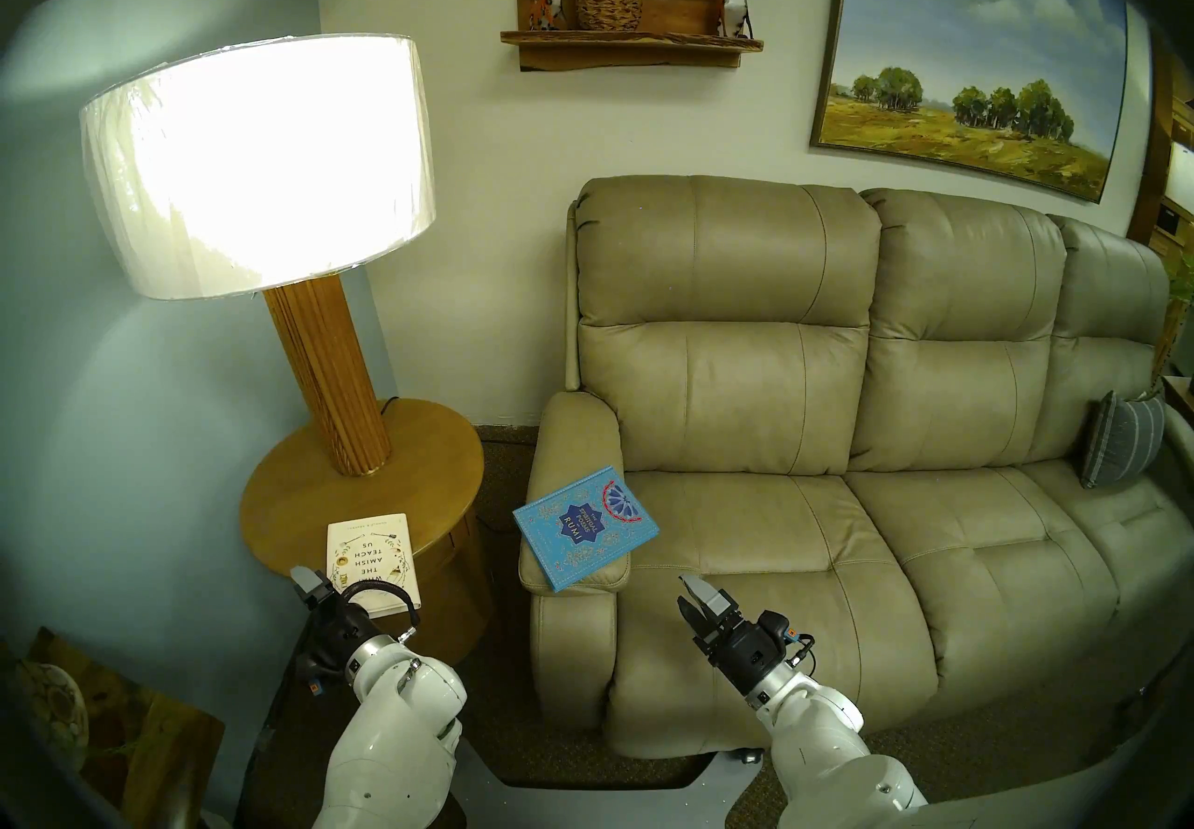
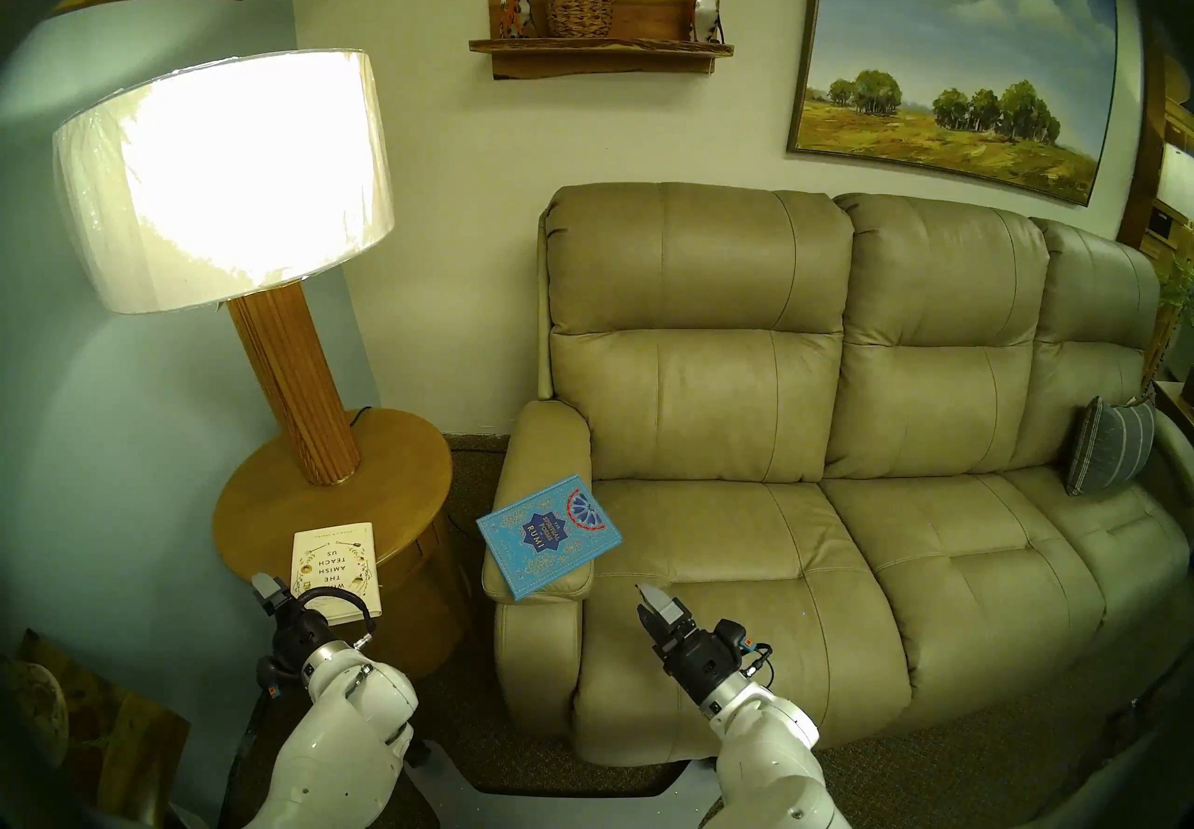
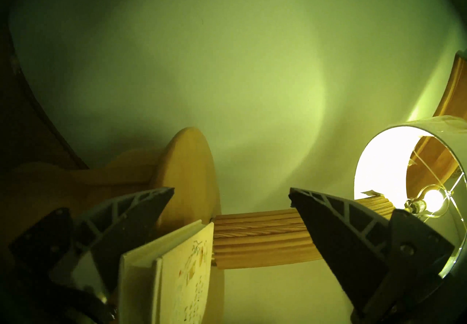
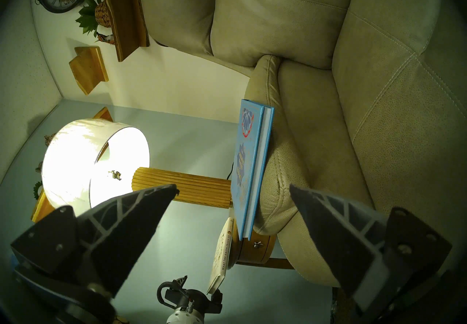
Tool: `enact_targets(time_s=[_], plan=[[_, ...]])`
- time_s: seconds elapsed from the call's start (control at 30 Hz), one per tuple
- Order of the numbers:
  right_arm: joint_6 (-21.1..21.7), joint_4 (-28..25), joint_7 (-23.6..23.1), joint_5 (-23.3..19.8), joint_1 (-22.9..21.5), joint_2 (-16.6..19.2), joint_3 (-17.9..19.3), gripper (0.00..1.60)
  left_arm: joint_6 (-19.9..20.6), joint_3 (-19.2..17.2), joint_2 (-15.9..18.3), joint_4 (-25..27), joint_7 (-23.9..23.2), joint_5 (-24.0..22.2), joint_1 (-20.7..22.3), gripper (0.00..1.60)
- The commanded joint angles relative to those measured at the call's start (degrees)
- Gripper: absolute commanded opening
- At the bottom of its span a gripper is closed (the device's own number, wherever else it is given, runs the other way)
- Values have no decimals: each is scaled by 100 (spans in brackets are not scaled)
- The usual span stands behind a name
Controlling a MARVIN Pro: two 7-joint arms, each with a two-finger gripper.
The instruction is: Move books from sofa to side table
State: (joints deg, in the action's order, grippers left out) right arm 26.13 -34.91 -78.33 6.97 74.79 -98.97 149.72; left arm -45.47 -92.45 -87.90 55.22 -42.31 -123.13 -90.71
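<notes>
White book (image 1: 375, 559) on side table (image 1: 291, 485); both end effectors (left (image 3: 231, 199), right (image 4: 233, 191)) gape, empty.

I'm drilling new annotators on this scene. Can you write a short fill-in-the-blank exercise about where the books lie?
1. The white book lies on the round side ____.
2. The blue Rumi book rests on the sofa's ____.
3. On the side table, behind the white book, stands a lit ____.
4. The right gripper has its jaws ____.

Missing words: table; armrest; lamp; open
</notes>
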Motion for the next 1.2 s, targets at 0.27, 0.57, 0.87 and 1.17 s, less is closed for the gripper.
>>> enact_targets(time_s=[0.27, 0.57, 0.87, 1.17], plan=[[1, -8, -25, -11, -34, -5, -7, 160, -255, 340, 207, -361, 337, 313, 1081, 160], [1, -5, -36, -13, -34, -3, -9, 160, -659, 529, 92, 176, 353, 488, 331, 160], [1, -6, -34, -12, -34, -3, -8, 160, -540, 504, 229, 659, 616, 336, -228, 160], [1, -7, -33, -12, -34, -4, -8, 160, -728, 644, 483, 183, 537, 737, 151, 160]])
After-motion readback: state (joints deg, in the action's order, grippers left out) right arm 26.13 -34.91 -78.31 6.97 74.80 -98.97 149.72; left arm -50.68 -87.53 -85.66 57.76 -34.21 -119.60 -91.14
